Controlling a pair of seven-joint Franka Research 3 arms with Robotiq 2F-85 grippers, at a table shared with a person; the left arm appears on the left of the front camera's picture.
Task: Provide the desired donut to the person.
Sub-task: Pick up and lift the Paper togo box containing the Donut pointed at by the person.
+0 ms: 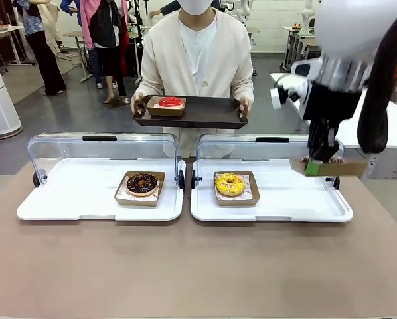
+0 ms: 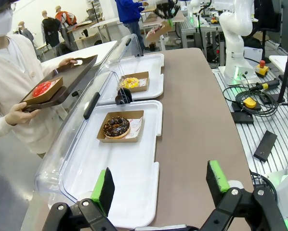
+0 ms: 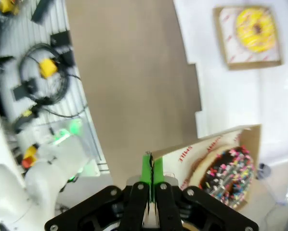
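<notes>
Front: my right gripper (image 1: pixel 322 156) clamps the card dish (image 1: pixel 336 167) above the white tray's (image 1: pixel 278 211) right edge. I'd carry it level to the bare right half of the person's (image 1: pixel 198 60) dark tray (image 1: pixel 208 114).

Left wrist: my left gripper (image 2: pixel 161 180) gapes empty.

Right wrist: only the dish's rim is pinched and the sprinkled donut (image 3: pixel 228 175) rides tilted, so I'd go slowly.

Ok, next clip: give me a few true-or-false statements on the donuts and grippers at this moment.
1. The right gripper is shut on the edge of the sprinkled donut's cardboard box. True.
2. The person's tray is empty. False: a red donut sits on it.
3. The yellow donut shares a tray with the chocolate donut. False: yellow lies in the right display tray, chocolate in the left display tray.
4. The left gripper is open and holds nothing. True.
</notes>
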